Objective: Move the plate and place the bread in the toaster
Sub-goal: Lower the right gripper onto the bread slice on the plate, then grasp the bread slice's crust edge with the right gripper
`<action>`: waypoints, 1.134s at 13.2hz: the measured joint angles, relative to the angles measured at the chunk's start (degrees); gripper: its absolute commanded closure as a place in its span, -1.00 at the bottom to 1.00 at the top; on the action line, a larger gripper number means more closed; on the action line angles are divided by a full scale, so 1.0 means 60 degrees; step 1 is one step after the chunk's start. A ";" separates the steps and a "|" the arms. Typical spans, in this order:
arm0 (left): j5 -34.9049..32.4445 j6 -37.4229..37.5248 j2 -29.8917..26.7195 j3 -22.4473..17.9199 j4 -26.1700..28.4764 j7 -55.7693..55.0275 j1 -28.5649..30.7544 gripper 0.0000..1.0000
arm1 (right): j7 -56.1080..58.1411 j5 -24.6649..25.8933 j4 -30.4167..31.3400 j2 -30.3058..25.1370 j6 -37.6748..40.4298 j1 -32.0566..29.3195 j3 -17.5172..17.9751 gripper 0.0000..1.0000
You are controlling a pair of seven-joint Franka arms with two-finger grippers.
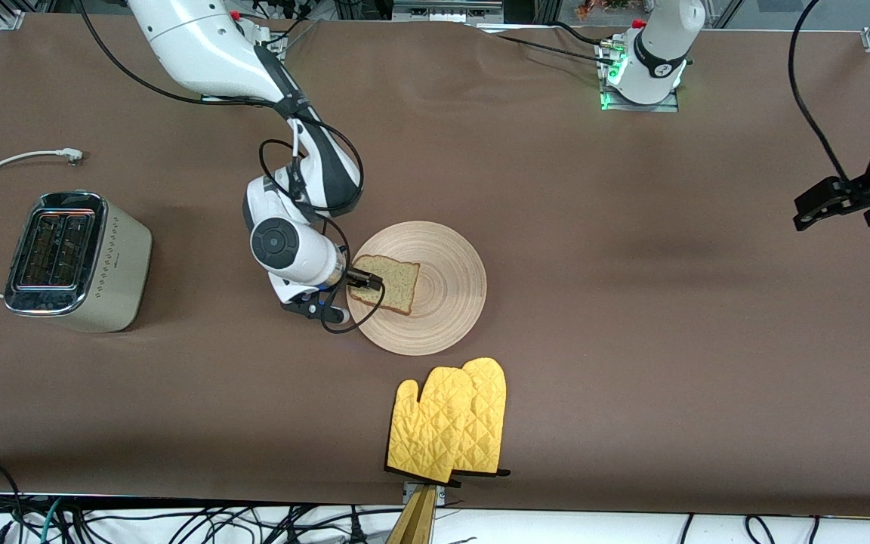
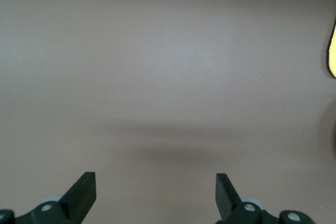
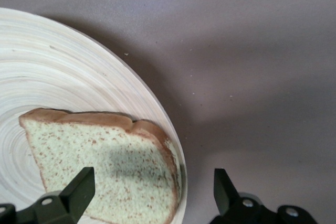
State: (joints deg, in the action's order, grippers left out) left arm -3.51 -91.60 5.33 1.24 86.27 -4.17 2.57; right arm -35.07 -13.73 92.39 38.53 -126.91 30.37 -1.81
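One bread (image 3: 110, 166) slice lies under the wide-open, empty right pincer (image 3: 152, 195).

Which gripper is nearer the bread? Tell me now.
Right. The right gripper is open, right at the bread's edge on the plate. The left gripper waits open over bare table at the left arm's end.

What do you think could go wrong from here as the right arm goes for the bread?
The right gripper is open over the bread, which lies at the plate edge toward the toaster. One finger is over the slice, the other past the rim, so closing might catch the plate or nudge it. The slice lies flat, so a pinch may crumple or miss it. The left gripper waits open at its end of the table.
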 measured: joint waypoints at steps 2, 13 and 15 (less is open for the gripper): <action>0.0023 0.0460 0.0094 -0.0104 -0.0139 -0.0301 -0.0120 -1.00 | -0.0003 0.0004 0.0002 0.0069 -0.0072 0.0032 -0.0002 -1.00; 0.0513 0.1050 0.0317 -0.0800 -0.0429 -0.0747 -0.0780 -1.00 | -0.0003 0.0022 0.0002 0.0078 -0.0089 0.0107 -0.0045 0.58; 0.0514 0.1050 0.0351 -0.0813 -0.0424 -0.0747 -0.0778 -1.00 | -0.0003 0.0042 0.0001 0.0076 -0.0080 0.0112 -0.0071 0.88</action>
State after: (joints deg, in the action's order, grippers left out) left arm -0.42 -85.30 7.43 -3.64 83.72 -8.65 -2.10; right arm -35.09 -13.48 92.40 38.98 -127.39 31.04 -2.24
